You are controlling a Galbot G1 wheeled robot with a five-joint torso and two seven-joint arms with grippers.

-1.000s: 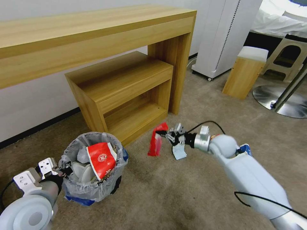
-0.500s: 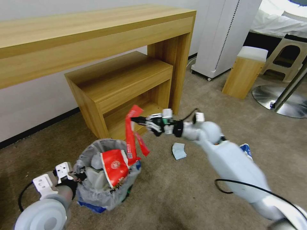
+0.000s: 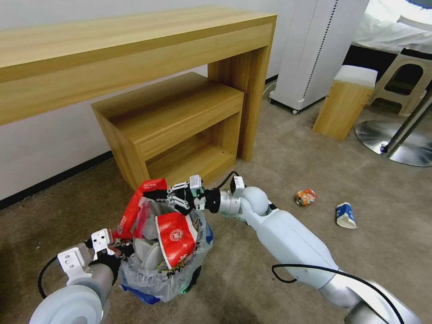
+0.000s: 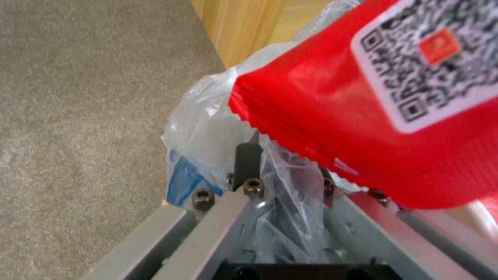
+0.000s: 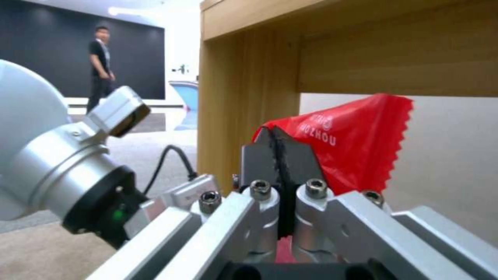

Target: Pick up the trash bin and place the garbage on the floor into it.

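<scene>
The black trash bin (image 3: 158, 280), lined with crinkly clear plastic (image 4: 207, 128), hangs just above the beige carpet floor (image 3: 252, 288) at the lower left. My left gripper (image 3: 118, 247) is shut on its rim and liner (image 4: 290, 182). White slippers and a red-and-white package (image 3: 176, 237) lie inside. My right gripper (image 3: 156, 195) is shut on a long red wrapper (image 3: 134, 210) that dangles over the bin's mouth. The wrapper (image 4: 384, 116) hangs close over the left wrist camera, and its top (image 5: 358, 136) is pinched in the right gripper (image 5: 276, 144). A crushed orange can (image 3: 305, 197) and a blue-white paper cup (image 3: 345, 215) lie on the carpet to the right.
A wooden desk (image 3: 135, 49) with a low shelf unit (image 3: 180, 130) stands right behind the bin. A white appliance (image 3: 315, 49), a small wooden stool (image 3: 344, 101) and a round metal base (image 3: 391, 141) stand at the back right. Open carpet lies in front.
My right gripper has carried the red wrapper up from the carpet and leftward to above the bin. My left arm has moved the bin rightward, toward it.
</scene>
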